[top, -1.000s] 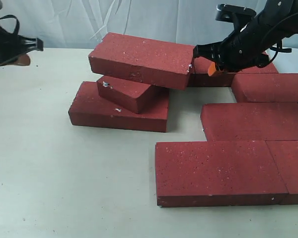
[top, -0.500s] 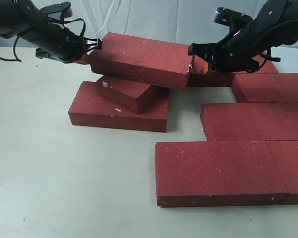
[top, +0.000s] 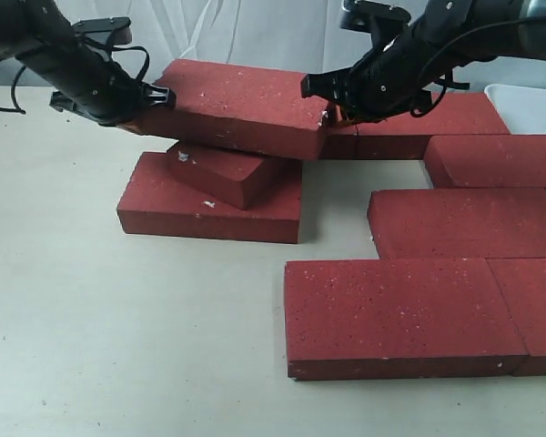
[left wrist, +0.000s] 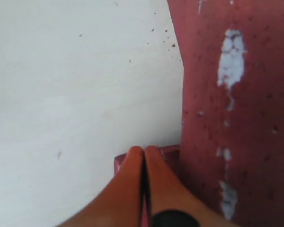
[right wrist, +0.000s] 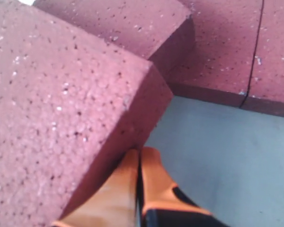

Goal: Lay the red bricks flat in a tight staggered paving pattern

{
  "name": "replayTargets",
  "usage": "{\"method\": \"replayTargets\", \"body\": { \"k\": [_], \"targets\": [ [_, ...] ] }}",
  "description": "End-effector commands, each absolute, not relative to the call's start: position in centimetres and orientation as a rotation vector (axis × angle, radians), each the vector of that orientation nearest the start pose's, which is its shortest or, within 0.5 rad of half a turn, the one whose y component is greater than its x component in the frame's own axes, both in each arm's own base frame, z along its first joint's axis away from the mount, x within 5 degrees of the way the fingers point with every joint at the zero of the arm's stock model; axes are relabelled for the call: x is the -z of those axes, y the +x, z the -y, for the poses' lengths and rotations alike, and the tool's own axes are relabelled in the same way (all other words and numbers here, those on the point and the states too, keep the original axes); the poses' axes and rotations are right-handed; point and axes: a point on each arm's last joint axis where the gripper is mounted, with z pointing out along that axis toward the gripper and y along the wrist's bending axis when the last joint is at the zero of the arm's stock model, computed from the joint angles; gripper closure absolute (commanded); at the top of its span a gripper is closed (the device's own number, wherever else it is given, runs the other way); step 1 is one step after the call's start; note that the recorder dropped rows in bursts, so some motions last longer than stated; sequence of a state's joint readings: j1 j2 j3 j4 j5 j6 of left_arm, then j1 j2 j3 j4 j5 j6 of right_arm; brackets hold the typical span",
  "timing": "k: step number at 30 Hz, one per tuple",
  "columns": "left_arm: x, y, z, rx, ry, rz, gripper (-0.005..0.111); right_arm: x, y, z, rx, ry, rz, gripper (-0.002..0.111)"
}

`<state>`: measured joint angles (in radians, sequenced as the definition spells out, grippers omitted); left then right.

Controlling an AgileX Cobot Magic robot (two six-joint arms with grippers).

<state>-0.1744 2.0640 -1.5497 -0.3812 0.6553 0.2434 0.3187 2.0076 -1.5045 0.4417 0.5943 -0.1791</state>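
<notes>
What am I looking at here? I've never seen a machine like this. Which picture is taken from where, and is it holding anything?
These are two black robot arms, the left arm and the right arm, seen in the wide picture by a camera standing off them. The two close-ups come from a small camera on each wrist, looking along orange fingers. On the pale table lie dark-red bricks: several flat on the right, a pile of three on the left. Nothing is gripped: the left gripper and the right gripper are both shut, their tips at opposite ends of the top brick of the pile.
</notes>
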Motion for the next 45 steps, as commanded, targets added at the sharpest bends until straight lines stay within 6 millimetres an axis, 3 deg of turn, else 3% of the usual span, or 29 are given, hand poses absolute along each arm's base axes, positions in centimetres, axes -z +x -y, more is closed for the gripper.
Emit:
{"method": "replayTargets", "body": {
  "k": [1,6,14,20,28,32,38,45],
  "targets": [
    [-23.0,42.5,10.2,0.369,0.303,-2.581,0.107,-21.7,40.6,-17.7,-0.573,-0.302,-2.571,0.109],
    [-26.0,40.9,9.6,0.293,0.388,-2.578,0.107,-21.6,39.8,-18.4,-0.618,-0.324,-2.619,0.109],
    [-28.8,38.3,7.9,0.269,0.406,-2.629,0.107,-22.8,38.0,-20.5,-0.640,-0.433,-2.623,0.109],
    [-29.2,35.5,7.3,0.267,0.404,-2.644,0.107,-24.9,36.1,-21.8,-0.650,-0.538,-2.606,0.109],
    [-27.8,31.7,7.2,0.305,0.402,-2.699,0.107,-26.1,34.0,-21.9,-0.662,-0.653,-2.689,0.109],
    [-27.3,30.2,8.4,0.352,0.480,-2.690,0.107,-26.7,33.0,-21.2,-0.626,-0.665,-2.717,0.109],
    [-26.7,28.3,11.3,0.393,0.602,-2.671,0.107,-26.1,29.8,-19.1,-0.584,-0.631,-2.718,0.109],
    [-24.9,26.0,16.2,0.525,0.730,-2.652,0.107,-25.6,26.4,-15.8,-0.414,-0.525,-2.718,0.109]
  ]
}}
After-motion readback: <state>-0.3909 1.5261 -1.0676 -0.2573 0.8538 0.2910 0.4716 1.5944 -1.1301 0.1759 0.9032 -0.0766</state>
